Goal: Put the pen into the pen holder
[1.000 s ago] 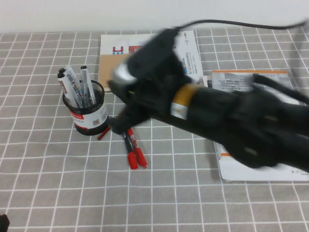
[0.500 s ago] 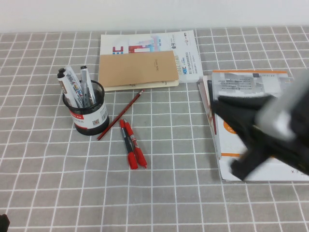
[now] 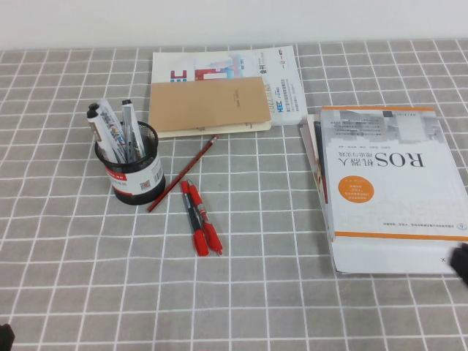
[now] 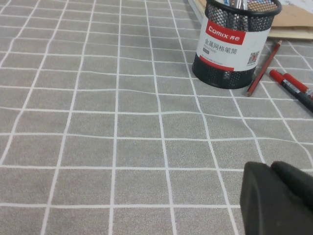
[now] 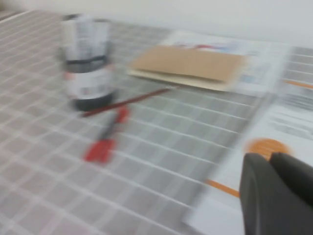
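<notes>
The pen, a thick white marker with a black cap, stands in the pen holder, a black mesh cup with a red-and-white band, at the table's left among other pens. The holder also shows in the left wrist view and, blurred, in the right wrist view. My right gripper is shut and empty, over the big book at the right edge. My left gripper is shut and empty, low at the near left corner, well short of the holder.
Two red pens and a thin red pencil lie just right of the holder. A brown notebook on a white booklet lies at the back. A white-and-orange ROS book lies at the right.
My right arm has swung away from beside the holder to the right and nearly out of the high view. The marker stays in the holder. The left arm has not moved.
</notes>
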Available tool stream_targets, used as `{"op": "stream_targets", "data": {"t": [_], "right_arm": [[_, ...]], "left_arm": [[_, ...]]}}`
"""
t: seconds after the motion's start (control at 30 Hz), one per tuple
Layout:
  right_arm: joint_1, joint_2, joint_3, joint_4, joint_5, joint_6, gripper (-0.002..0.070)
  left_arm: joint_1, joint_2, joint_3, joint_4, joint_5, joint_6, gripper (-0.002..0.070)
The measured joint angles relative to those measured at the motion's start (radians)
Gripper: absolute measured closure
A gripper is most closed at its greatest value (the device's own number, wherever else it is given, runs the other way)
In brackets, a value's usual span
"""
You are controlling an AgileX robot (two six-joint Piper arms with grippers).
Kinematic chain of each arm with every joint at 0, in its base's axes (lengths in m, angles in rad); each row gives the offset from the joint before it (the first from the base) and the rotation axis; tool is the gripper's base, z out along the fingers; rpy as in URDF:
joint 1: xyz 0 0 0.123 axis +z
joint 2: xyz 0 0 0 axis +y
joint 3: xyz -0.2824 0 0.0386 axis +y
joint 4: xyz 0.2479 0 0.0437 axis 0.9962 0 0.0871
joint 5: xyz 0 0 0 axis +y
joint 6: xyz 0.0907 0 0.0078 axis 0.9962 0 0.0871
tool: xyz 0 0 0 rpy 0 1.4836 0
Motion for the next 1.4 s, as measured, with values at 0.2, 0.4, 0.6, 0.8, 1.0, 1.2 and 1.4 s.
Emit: {"op": "stream_targets", "data": {"t": [0.2, 0.4, 0.6, 0.8, 1.0, 1.2, 1.4], "right_arm": [[-0.237, -0.220, 0.163, 0.011, 0.000, 0.000, 0.0689], [-0.463, -0.422, 0.220, 0.011, 0.038, 0.000, 0.0689], [-0.598, -0.539, 0.223, 0.011, 0.176, -0.004, 0.0689], [-0.607, -0.548, 0.223, 0.011, 0.344, -0.004, 0.0688], [-0.606, -0.568, 0.223, 0.068, 0.472, -0.047, 0.0689], [-0.556, -0.570, 0.223, 0.083, 0.485, -0.057, 0.0688], [-0.484, -0.570, 0.223, 0.083, 0.485, -0.057, 0.0689]], "left_arm": [[0.000, 0.000, 0.000, 0.000, 0.000, 0.000, 0.0680], [0.000, 0.000, 0.000, 0.000, 0.000, 0.000, 0.0680], [0.000, 0.000, 0.000, 0.000, 0.000, 0.000, 0.0680], [0.000, 0.000, 0.000, 0.000, 0.000, 0.000, 0.0680], [0.000, 0.000, 0.000, 0.000, 0.000, 0.000, 0.0680], [0.000, 0.000, 0.000, 0.000, 0.000, 0.000, 0.0680], [0.000, 0.000, 0.000, 0.000, 0.000, 0.000, 0.0680]]}}
